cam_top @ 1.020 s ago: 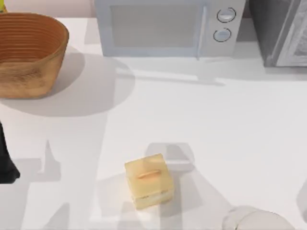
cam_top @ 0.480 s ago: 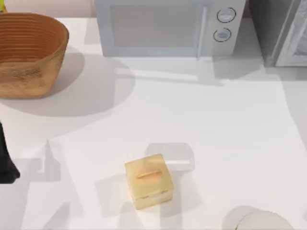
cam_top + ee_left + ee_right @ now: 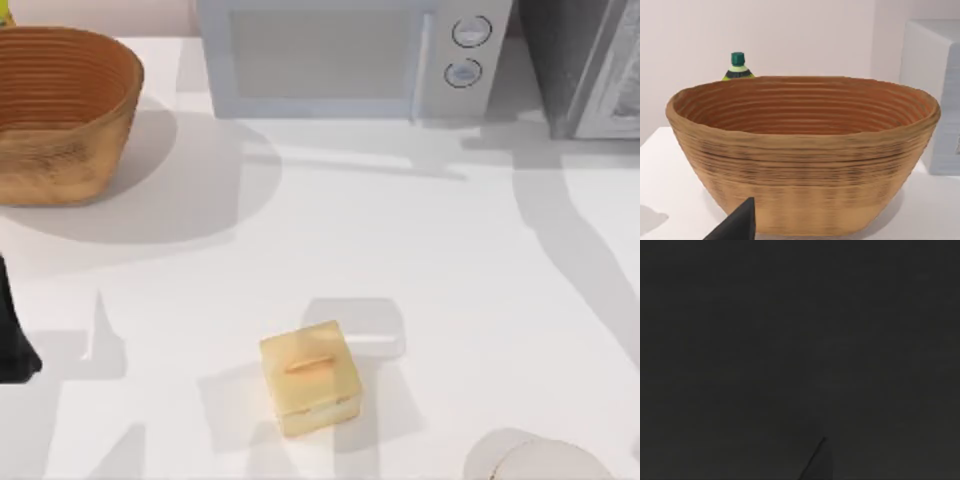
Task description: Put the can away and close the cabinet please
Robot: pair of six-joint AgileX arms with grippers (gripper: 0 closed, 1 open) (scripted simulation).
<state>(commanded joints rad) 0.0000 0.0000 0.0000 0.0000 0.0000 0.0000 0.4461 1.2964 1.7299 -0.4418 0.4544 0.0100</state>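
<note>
The clearest change is on the right side of the table [image 3: 430,240]. A long grey shadow, a thin strip at the right edge half a second earlier, is now spread well inward and runs from below the cabinet [image 3: 560,70] down toward the lower right. The slant of the cabinet's pale door panel [image 3: 615,100] in the upper right corner has also altered a little across the three moments. From this it is judged that the door step is in hand on that side. Whether the door is fully shut cannot be told, since the panel is cut by the frame edge. The place of the can cannot be told either; it is judged to be already put away. The right wrist view is dark, so it cannot be told whether the right gripper is apart or together.

The left arm [image 3: 12,335] is parked at the left edge, as before. The left gripper [image 3: 737,225] is pointed at the basket [image 3: 40,150], and its state cannot be told.

The basket in the upper left is seen to be empty, with a green-capped bottle [image 3: 738,67] standing behind it. The microwave [image 3: 340,55] at the top centre is shut, its inside hidden. The tan box [image 3: 310,375] at lower centre is closed and unmoved. A pale round shape [image 3: 540,460] is cut off at the lower right edge.
</note>
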